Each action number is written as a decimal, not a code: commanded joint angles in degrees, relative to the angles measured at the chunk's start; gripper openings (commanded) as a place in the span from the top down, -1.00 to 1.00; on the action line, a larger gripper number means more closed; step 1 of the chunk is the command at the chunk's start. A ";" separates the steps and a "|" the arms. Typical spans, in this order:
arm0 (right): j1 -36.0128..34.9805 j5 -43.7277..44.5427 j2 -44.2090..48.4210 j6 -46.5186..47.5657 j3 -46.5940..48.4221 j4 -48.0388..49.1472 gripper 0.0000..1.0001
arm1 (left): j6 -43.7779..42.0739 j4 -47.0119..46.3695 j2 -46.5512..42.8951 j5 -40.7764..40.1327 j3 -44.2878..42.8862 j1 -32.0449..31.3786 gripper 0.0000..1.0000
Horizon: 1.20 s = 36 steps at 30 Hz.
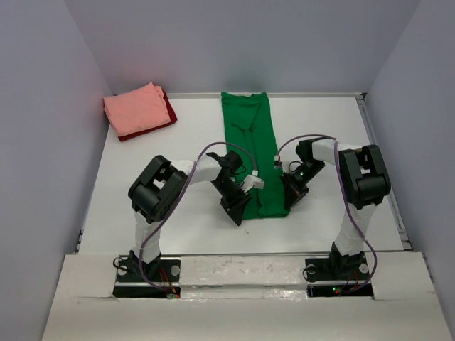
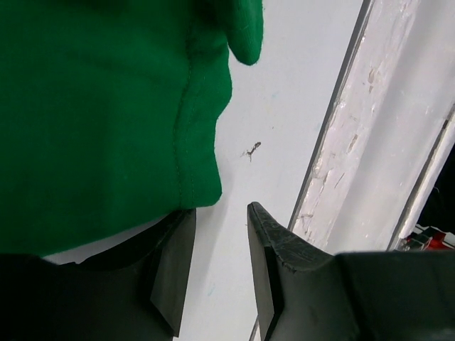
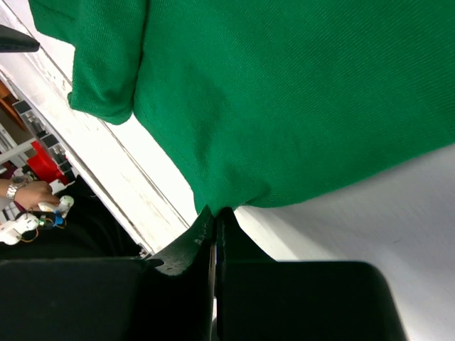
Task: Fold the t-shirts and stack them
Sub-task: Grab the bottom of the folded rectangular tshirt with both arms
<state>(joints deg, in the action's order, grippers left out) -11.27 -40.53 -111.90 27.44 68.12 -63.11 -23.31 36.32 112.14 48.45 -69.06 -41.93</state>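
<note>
I count three t-shirts: one green t-shirt (image 1: 249, 142) mid-table, one salmon pink t-shirt (image 1: 135, 110) folded atop one dark red t-shirt (image 1: 170, 114), far left. My left gripper (image 2: 220, 217) stands apart beside the green hem; my right gripper (image 3: 215, 213) pinches it

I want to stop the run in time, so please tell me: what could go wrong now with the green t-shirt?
The right tool is shut on only the very edge of the green t-shirt, so the cloth may slip out on a lift. The left tool is open beside the other corner; if only one side rises, the long fold could twist open.
</note>
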 commanded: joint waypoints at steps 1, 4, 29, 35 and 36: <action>0.37 -0.60 1.77 0.77 0.88 0.45 1.00 | 0.37 0.60 0.10 0.07 -2.49 -0.43 0.05; 0.37 -0.69 1.68 1.12 0.53 0.45 1.00 | 1.07 -0.10 -0.08 -0.63 -2.49 -0.43 0.05; 0.37 -1.83 0.98 1.12 1.49 0.80 1.00 | 5.20 -0.55 0.45 -7.40 -3.19 3.44 0.04; 0.37 -2.01 0.89 1.12 1.32 0.97 1.00 | 4.59 0.77 3.00 -5.39 -5.03 2.82 0.05; 0.37 -2.01 0.89 1.21 1.23 0.97 1.00 | 4.33 1.04 3.26 -4.94 -5.30 2.73 0.05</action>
<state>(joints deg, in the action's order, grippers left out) -11.27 -41.01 -111.90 27.66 68.20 -62.94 -18.09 35.64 113.25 43.40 -72.55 -38.44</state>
